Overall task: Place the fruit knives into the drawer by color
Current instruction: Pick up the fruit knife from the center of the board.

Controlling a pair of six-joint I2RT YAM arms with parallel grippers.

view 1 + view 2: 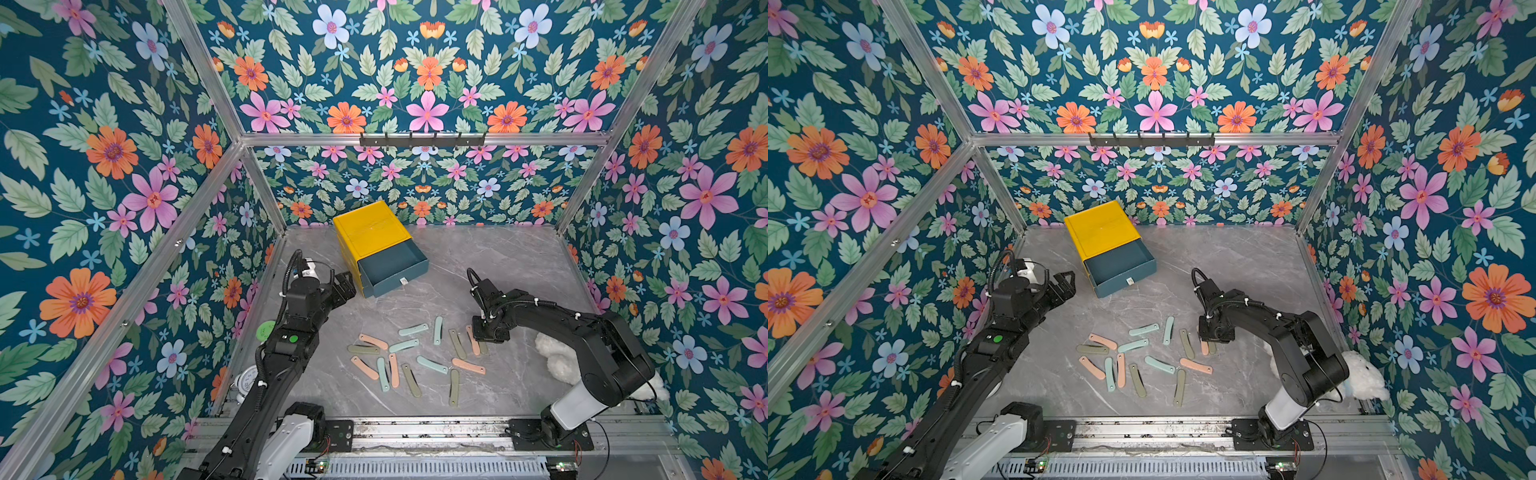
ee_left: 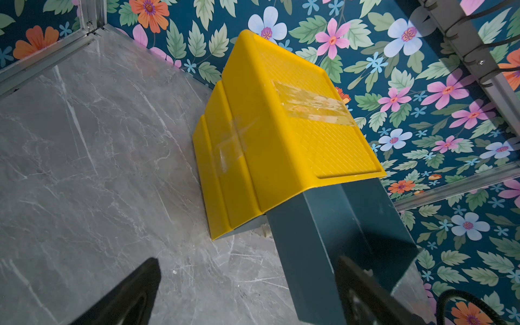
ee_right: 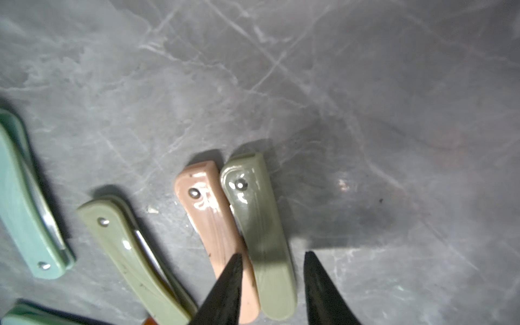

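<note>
Olive-green knife [image 3: 263,239] between jaws of right pincer [image 3: 271,271]

The left arm [image 1: 286,345] stretches toward the worktop's [image 1: 498,257] far edge, left gripper [image 1: 345,286] spread wide; the right arm [image 1: 561,316] bends over, right gripper [image 3: 273,257] pointing down (jaws narrowly parted).

Tool [image 3: 271,263] straddles olive knife [image 3: 254,213] beside pink knife [image 3: 213,225].
</note>
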